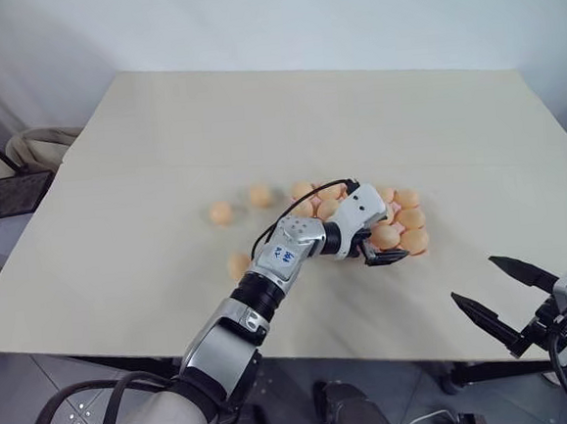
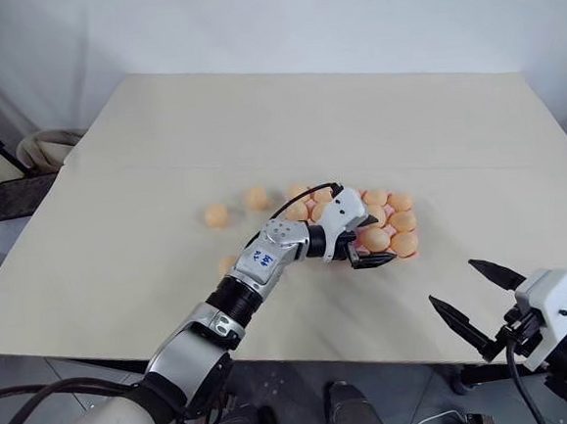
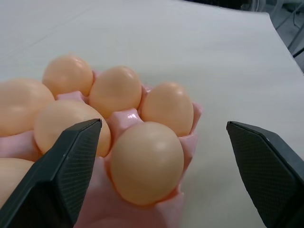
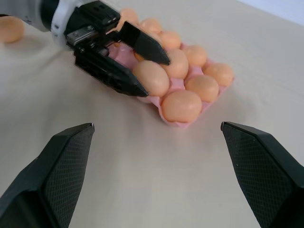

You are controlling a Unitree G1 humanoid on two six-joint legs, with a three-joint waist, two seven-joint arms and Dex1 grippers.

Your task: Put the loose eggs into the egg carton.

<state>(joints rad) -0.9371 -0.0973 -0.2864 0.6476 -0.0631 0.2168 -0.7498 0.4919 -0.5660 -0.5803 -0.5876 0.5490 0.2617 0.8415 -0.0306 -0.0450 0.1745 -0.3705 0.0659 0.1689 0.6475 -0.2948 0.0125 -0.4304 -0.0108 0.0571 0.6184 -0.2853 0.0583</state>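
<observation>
The pink moulded egg carton (image 1: 417,223) is filling; three pale orange-tan loose eggs (image 1: 221,213) are lying left of it, while the left gripper (image 1: 383,255) and right gripper (image 1: 490,283) are spreading empty jaws.

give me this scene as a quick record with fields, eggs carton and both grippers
surface: pale table
egg carton: pink tray near the table's middle, most cups in view filled
loose eggs: three on the table to the carton's left
left gripper: open, empty, over the carton's near edge, an egg seated in a cup between its fingers
right gripper: open, empty, over the table's near right part
task state: not finished
</observation>
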